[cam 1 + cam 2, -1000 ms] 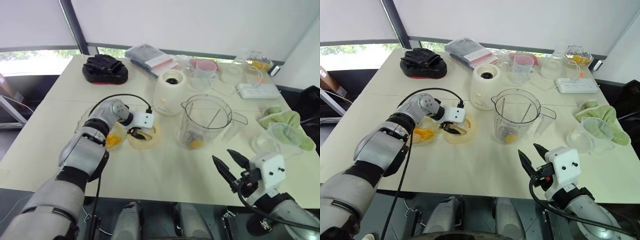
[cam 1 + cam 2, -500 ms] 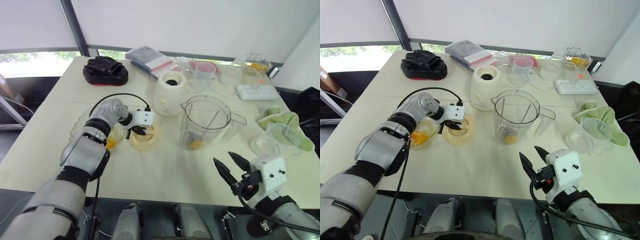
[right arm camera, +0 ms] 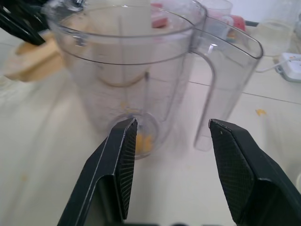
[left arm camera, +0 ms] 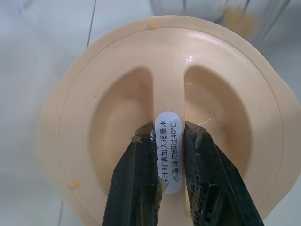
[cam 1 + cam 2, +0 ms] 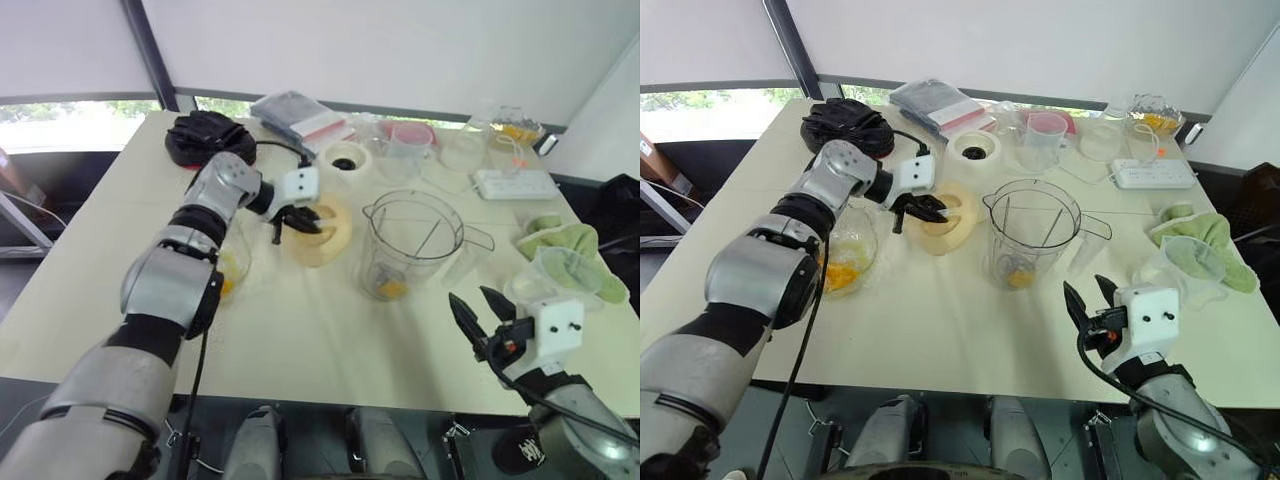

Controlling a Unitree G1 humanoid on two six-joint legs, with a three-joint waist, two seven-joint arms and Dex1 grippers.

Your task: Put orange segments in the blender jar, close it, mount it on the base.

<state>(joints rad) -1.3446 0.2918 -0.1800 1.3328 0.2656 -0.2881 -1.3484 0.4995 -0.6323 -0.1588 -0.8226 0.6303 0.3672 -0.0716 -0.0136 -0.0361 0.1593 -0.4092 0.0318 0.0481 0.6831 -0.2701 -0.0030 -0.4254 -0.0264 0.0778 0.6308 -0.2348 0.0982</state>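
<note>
Left gripper (image 4: 170, 155): jaws clamped on the middle rib of the lid (image 5: 325, 232), which hangs tilted above the table (image 5: 300, 330).
Lid label (image 4: 168, 150): white sticker on the rib, between the two jaws.
Right gripper (image 3: 171, 165): jaws apart, nothing between them.
Jar (image 5: 412, 240): upright on the table, straight ahead of the right jaws; beside the lid.
Orange pieces (image 3: 143, 141): at the jar's bottom.
Base (image 5: 345, 158): beyond the held lid.

silver arms — white wrists — black cables
</note>
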